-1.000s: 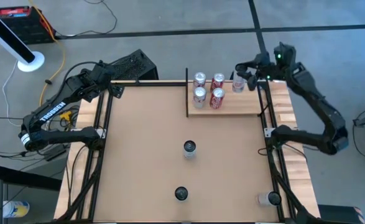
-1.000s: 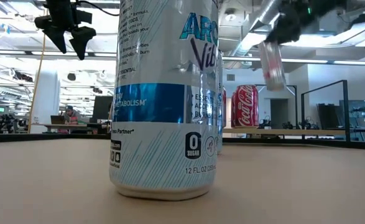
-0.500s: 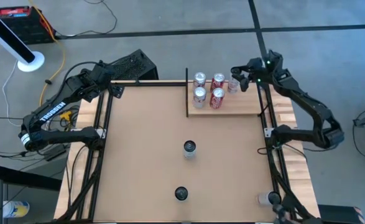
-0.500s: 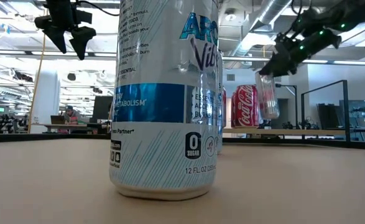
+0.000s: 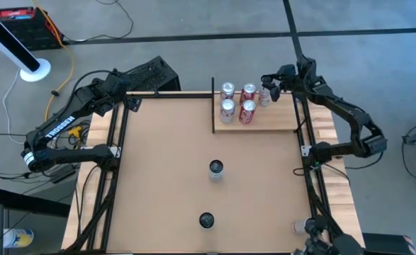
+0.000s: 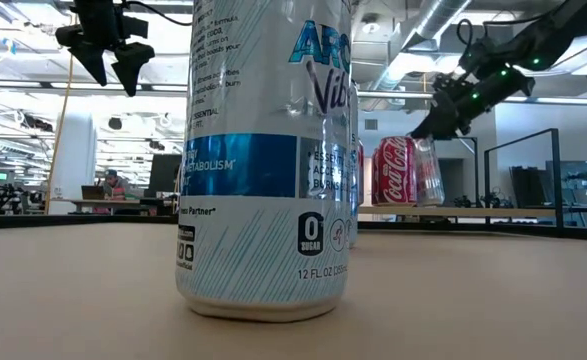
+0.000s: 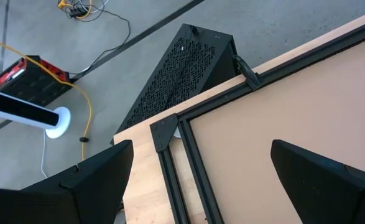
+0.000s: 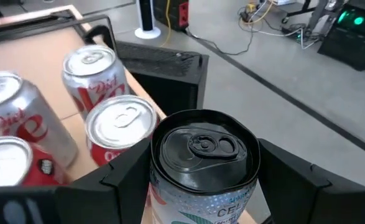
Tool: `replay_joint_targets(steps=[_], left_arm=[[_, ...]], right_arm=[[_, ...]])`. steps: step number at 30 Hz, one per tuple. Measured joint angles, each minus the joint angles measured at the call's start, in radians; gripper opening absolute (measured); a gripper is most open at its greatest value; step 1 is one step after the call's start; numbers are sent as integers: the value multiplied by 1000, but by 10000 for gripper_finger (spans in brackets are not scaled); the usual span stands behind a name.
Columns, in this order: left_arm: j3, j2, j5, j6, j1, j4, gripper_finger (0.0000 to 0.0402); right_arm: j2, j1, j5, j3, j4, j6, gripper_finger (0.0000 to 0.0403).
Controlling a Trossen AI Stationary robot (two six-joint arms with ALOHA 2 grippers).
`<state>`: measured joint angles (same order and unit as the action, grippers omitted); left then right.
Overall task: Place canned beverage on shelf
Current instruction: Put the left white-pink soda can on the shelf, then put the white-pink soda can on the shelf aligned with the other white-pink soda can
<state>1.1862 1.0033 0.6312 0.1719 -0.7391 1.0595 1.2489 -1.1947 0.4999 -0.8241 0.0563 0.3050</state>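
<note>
The right end effector point(image 5: 270, 91) is clamped on a black-topped can point(image 8: 202, 149) at the upper right of the high view, over the shelf point(image 5: 278, 120) beside four cans point(image 5: 237, 101). Placement step: next, lower and release. The left end effector point(image 5: 133, 99) waits open, upper left.

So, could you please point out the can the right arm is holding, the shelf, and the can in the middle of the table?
Held can point(image 8: 202, 148): right wrist view, on its dark lid.
Shelf point(image 5: 275, 120): high view, on bare plank right of the cans.
Middle can point(image 5: 216, 168): high view, on its top.
</note>
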Motion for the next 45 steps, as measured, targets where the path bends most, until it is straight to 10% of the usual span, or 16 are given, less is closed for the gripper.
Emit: replay_joint_targets(steps=[17, 32, 45], left_arm=[[0, 0, 0, 0, 0, 0, 366], [0, 0, 0, 0, 0, 0, 366], [0, 0, 0, 0, 0, 0, 366]], right_arm=[[-1, -11, 10, -1, 13, 10, 356], [-125, 7, 9, -84, 117, 2, 352], [-310, 441, 25, -147, 167, -179, 352]])
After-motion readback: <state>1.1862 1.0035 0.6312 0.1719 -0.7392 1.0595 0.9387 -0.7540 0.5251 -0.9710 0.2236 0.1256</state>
